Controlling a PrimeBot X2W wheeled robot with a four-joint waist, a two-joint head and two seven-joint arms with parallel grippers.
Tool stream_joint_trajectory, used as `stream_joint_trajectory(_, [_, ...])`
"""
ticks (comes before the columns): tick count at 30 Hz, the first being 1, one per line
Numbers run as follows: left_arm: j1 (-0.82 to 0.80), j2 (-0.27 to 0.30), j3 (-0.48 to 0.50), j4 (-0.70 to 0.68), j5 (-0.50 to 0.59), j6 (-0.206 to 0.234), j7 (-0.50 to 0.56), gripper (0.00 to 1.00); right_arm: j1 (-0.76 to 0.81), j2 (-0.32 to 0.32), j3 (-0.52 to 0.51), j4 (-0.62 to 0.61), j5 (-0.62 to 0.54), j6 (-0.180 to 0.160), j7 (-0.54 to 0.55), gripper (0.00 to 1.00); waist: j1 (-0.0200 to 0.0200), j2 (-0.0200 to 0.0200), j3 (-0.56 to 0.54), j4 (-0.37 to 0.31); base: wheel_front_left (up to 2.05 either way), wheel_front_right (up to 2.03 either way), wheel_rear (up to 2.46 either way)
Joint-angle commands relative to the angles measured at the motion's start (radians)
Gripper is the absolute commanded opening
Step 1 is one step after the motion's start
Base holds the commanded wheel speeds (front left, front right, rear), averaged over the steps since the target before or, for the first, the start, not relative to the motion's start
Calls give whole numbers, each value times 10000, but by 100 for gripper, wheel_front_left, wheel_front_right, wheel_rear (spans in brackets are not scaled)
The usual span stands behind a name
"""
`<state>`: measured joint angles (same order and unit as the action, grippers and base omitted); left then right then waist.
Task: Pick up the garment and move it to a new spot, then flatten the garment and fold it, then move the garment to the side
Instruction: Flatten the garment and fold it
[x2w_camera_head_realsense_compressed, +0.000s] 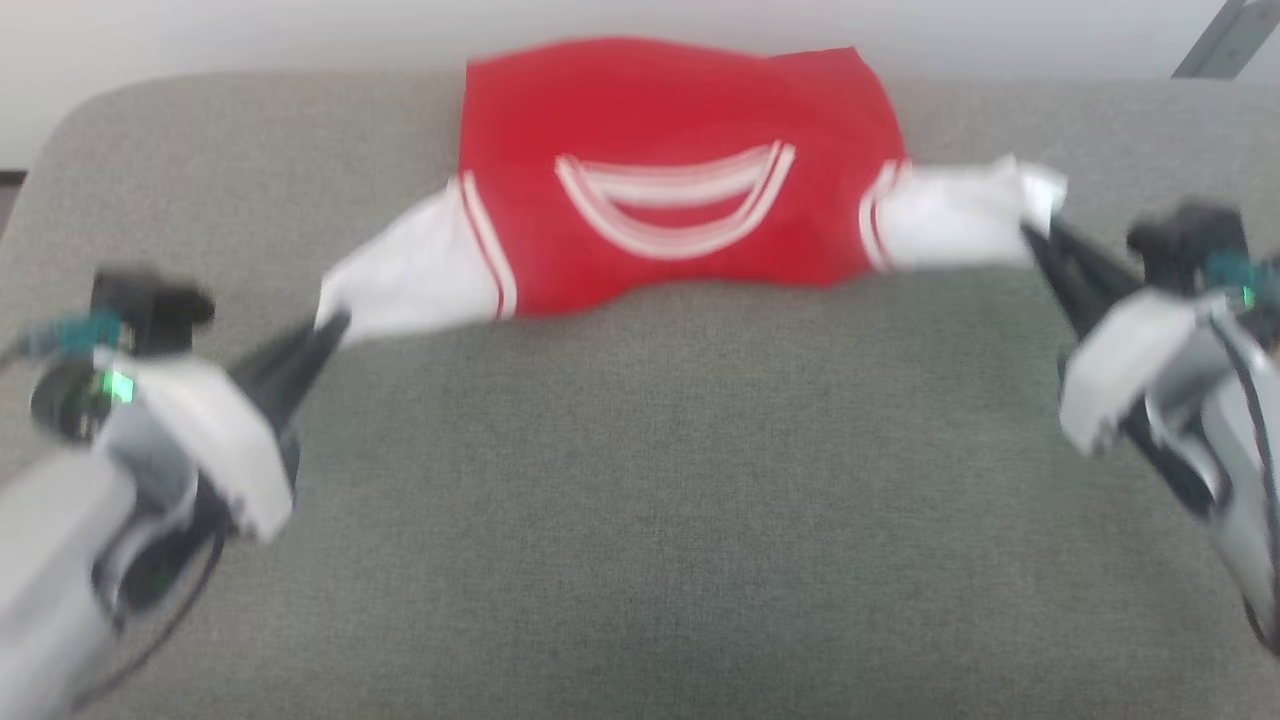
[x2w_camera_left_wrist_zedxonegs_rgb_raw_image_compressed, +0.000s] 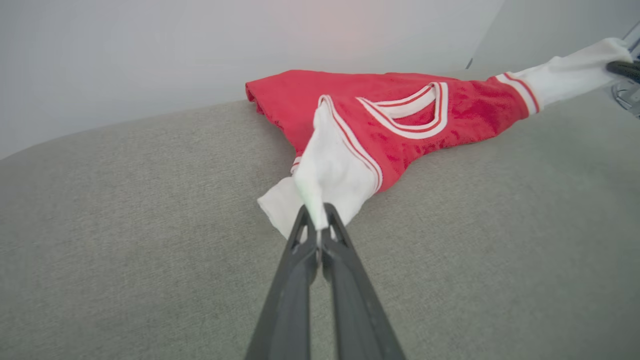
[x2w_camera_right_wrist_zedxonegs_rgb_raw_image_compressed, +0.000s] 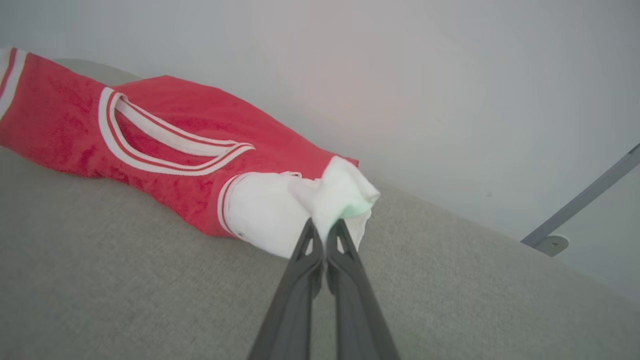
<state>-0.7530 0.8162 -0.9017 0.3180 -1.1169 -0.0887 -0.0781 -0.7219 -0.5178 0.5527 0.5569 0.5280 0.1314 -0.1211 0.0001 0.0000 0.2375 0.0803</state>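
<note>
**A:** Where is the garment placed?

**B:** In the head view the garment (x2w_camera_head_realsense_compressed: 680, 130) is seen at 12 o'clock on the grey worktop (x2w_camera_head_realsense_compressed: 640, 500). Its red body is laid near the far edge. The striped collar (x2w_camera_head_realsense_compressed: 675, 205) is turned upward, with its opening toward 12 o'clock.

**A:** How is it being held?

**B:** The left-hand sleeve (x2w_camera_head_realsense_compressed: 410, 270) is drawn out from the body toward 8 o'clock. Its end is clamped by the left fingers (x2w_camera_head_realsense_compressed: 320, 340). The right-hand sleeve (x2w_camera_head_realsense_compressed: 950, 225) is stretched toward 3 o'clock, and its end is pinched by the right fingers (x2w_camera_head_realsense_compressed: 1045, 245).

**A:** Is that grip confirmed closer up?

**B:** It is. In the left wrist view the left fingers (x2w_camera_left_wrist_zedxonegs_rgb_raw_image_compressed: 320, 240) are pressed together on a ridge of white cloth. The right fingers (x2w_camera_left_wrist_zedxonegs_rgb_raw_image_compressed: 622, 67) are also caught there at 2 o'clock, on the far sleeve. In the right wrist view the right fingers (x2w_camera_right_wrist_zedxonegs_rgb_raw_image_compressed: 325, 250) are closed on a bunched white cuff.

**A:** What else is seen?

**B:** A pale wall (x2w_camera_head_realsense_compressed: 250, 40) is seen behind the worktop at 12 o'clock. A grey metal strut (x2w_camera_right_wrist_zedxonegs_rgb_raw_image_compressed: 580, 205) is seen at 3 o'clock in the right wrist view. The head view is blurred, so fine detail cannot be told.
</note>
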Motion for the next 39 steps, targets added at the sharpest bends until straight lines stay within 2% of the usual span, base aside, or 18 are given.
stream_joint_trajectory(1, [693,380,-48,-562,-140,236,-175,0,688,-460,290,-768,566,-14,170,0,-1,0,-224,-49,0,0,0])
stream_joint_trajectory(3, [1360,814,-113,-1212,-184,472,-359,0,1283,-1059,457,-1468,948,-16,318,0,-1,0,-295,-96,0,0,0])
stream_joint_trajectory(10, [3387,2052,-332,-2621,-592,1909,-563,0,3351,-2504,217,-2927,1587,-16,299,0,-1,0,-489,-198,0,0,0])
stream_joint_trajectory(17, [4658,2650,-494,-3269,-1031,2976,-738,0,5014,-2921,-388,-3332,1426,-16,306,0,-1,0,-474,-277,0,0,0])
stream_joint_trajectory(26, [5609,2449,-651,-3700,-1584,3355,-1030,0,6522,-2835,-365,-3900,2028,-16,731,0,-1,0,-368,-310,0,0,0])
stream_joint_trajectory(37, [5715,2039,-783,-3530,-1591,3612,-1054,0,7042,-2600,-247,-3846,2902,-16,2035,0,-1,0,-337,-206,0,0,0])
stream_joint_trajectory(38, [5703,1975,-790,-3532,-1561,3609,-1089,0,7055,-2601,-265,-3825,2940,-16,2202,26,-1,0,-341,-184,0,0,0])
stream_joint_trajectory(39, [5700,1922,-789,-3530,-1548,3616,-1099,0,7057,-2541,-374,-3780,3071,-16,2353,76,-1,0,-341,-168,0,0,0])
